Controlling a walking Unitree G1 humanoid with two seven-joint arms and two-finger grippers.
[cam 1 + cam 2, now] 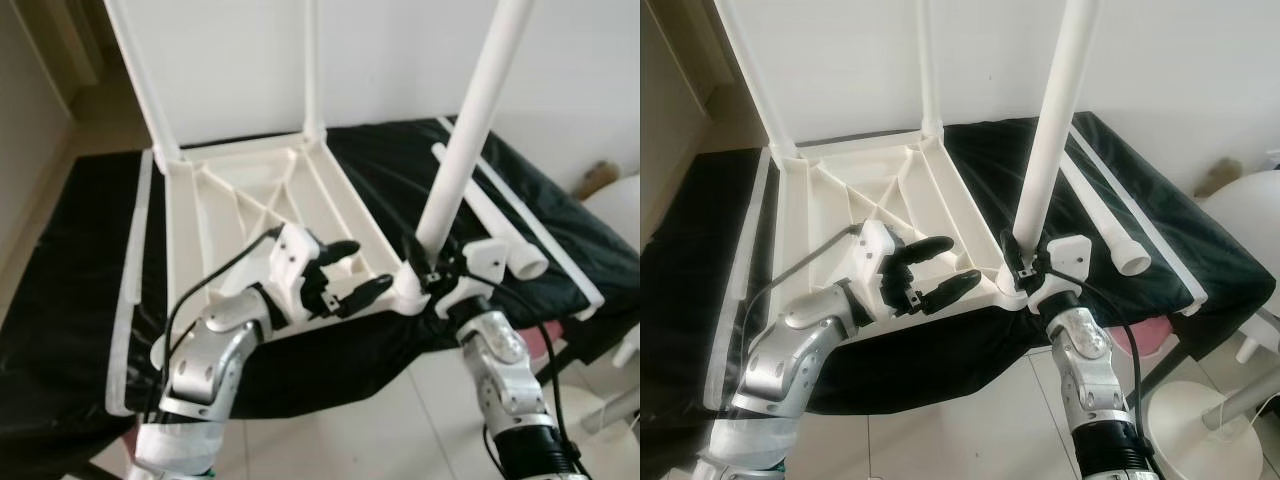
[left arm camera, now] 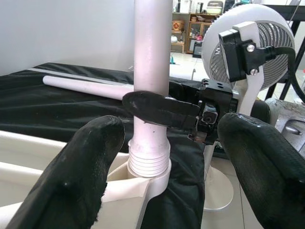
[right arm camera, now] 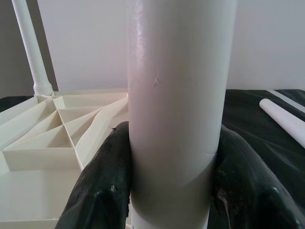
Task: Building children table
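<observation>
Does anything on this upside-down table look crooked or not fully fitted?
Yes. The leg held by the right gripper stands upright, like the two back legs, but its thread still shows above the corner socket.

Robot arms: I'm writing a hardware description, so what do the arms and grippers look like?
Both arms are silver, jointed metal segments. The left gripper and right gripper each have two long, rounded black fingers on a white bracket-like wrist housing. Black cables loop along each forearm. No markings are legible.
</observation>
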